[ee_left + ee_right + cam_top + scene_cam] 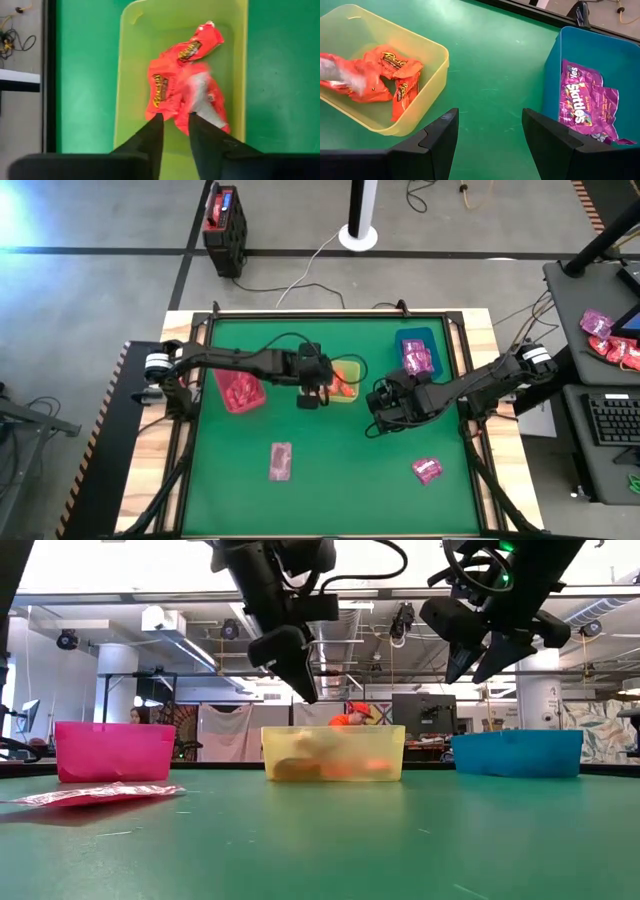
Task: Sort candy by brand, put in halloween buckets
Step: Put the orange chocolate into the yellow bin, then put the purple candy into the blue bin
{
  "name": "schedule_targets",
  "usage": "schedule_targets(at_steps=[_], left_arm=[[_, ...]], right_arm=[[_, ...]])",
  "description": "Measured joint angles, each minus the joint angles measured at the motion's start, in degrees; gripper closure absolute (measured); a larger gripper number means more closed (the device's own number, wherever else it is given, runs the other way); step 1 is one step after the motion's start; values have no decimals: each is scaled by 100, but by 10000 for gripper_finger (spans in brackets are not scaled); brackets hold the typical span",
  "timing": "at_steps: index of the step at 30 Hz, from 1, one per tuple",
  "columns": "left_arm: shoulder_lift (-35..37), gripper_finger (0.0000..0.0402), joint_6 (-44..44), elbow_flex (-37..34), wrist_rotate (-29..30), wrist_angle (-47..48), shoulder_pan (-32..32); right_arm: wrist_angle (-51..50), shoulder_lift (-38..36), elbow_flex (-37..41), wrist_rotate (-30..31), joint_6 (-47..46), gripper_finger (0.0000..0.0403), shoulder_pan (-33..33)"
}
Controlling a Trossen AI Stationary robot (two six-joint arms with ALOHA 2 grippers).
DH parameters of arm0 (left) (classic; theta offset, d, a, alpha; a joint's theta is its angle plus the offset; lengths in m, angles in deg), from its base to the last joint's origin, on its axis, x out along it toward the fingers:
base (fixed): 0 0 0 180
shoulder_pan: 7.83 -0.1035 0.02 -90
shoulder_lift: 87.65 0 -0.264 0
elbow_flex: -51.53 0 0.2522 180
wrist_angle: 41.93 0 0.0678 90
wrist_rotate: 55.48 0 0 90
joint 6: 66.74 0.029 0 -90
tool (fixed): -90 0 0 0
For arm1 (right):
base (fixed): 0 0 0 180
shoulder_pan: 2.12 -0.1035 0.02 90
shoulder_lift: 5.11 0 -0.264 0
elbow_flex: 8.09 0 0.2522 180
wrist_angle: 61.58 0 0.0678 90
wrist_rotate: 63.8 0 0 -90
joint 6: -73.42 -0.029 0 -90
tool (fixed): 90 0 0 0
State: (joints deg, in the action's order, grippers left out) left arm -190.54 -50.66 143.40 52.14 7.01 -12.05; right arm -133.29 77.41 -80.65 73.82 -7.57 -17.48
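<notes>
The left gripper [175, 125] hangs over the yellow-green bin [345, 393], its two dark tapered fingers [150, 137] a narrow slit apart with nothing between them. Just below them a blurred orange packet [202, 97] shows above the crinkled orange wrappers [167, 87] already lying in that translucent, round-cornered bin.

The right gripper [490, 135] hovers above bare green mat [330, 490] between the yellow-green bin and the teal-blue bin [555, 85], fingers half open and empty. Glossy magenta packets [580, 97] lie flat inside the teal-blue one.

The crimson bin [240, 391] sits under the left arm, holding dull reddish-pink packets. Two candies are loose on the mat: a reddish-pink packet [280, 461] near the front centre and a magenta packet [428, 470] toward the right, both well apart from the bins.

Beyond the table stand a black box with a red top [223, 225] and a white round disc [358, 235] bearing a pole.
</notes>
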Motion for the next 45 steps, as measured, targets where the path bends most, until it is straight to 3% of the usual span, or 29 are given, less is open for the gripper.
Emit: schedule_targets(at_steps=[4, 9, 15, 21, 33, 39, 45], left_arm=[[2, 281, 53, 7, 44, -19, -4], [57, 246, -191, 7, 130, 41, 206], [231, 244, -313, 7, 943, 60, 867], [616, 250, -402, -18, 1021, 40, 1604], [1592, 251, -1327, -657, 1036, -207, 2893], [2173, 251, -1646, -879, 1045, -278, 3202], [2514, 251, -1812, -887, 1054, -283, 3323]], right_arm=[[8, 0, 0, -110, 6, 190, -2], [64, 0, 0, -1007, 169, 190, -115], [153, -4, -212, -2433, 659, 190, -512], [147, -4, -704, -3667, 555, 190, -1089], [86, 2, -372, -4761, -982, 190, -2214], [23, 9, 283, -5694, -2031, 190, -2625], [189, 9, 582, -5926, -2460, 190, -2906]])
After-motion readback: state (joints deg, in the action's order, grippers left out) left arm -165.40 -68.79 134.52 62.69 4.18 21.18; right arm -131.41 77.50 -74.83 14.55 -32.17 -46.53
